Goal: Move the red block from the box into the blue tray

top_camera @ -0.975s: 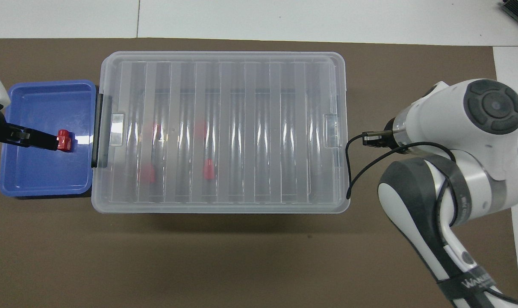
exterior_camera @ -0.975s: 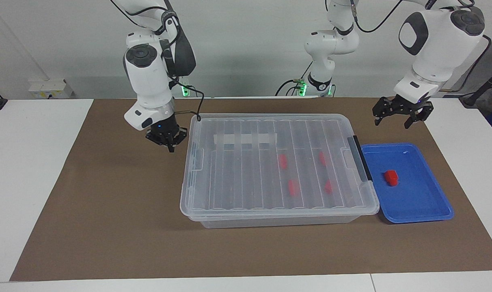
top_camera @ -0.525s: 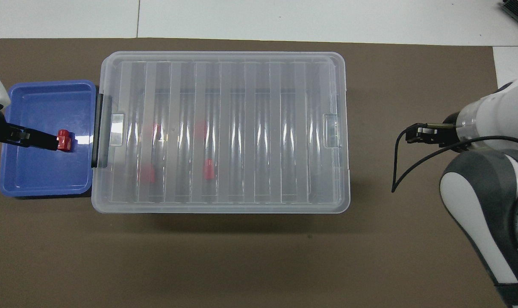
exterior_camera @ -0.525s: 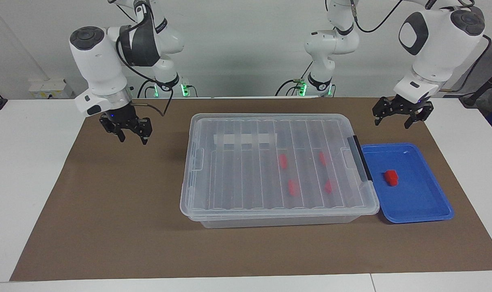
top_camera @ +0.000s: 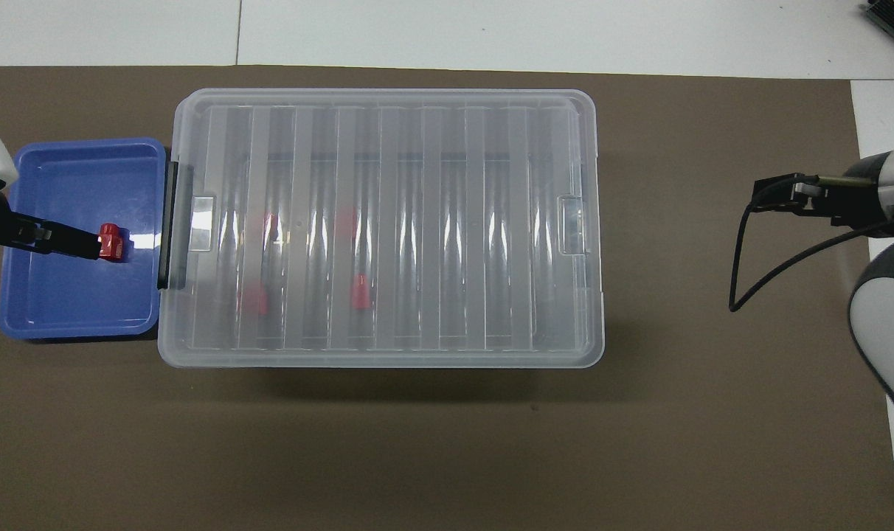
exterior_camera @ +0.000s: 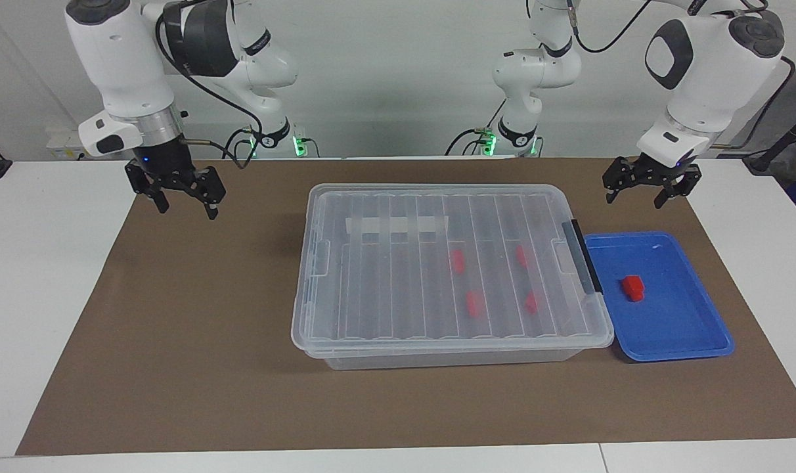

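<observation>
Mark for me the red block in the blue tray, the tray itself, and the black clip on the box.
red block (exterior_camera: 632, 288), facing view, its top face.
blue tray (exterior_camera: 677, 328), facing view, bare floor.
black clip (exterior_camera: 585, 255), facing view, middle of the strip at the box's end.

2 glossy white arms with dark grey joint caps, black cables, silver wrist rings and black claws.

My facing camera sits high across the table and looks back at both arm bases, taking in the whole brown mat (exterior_camera: 175, 328). My overhead camera hangs above the robots' end, looking steeply down and closer in. Both share the lidded box (exterior_camera: 398, 217) (top_camera: 388, 118) and the blue tray (exterior_camera: 687, 328) (top_camera: 71, 310), turned half around.
</observation>
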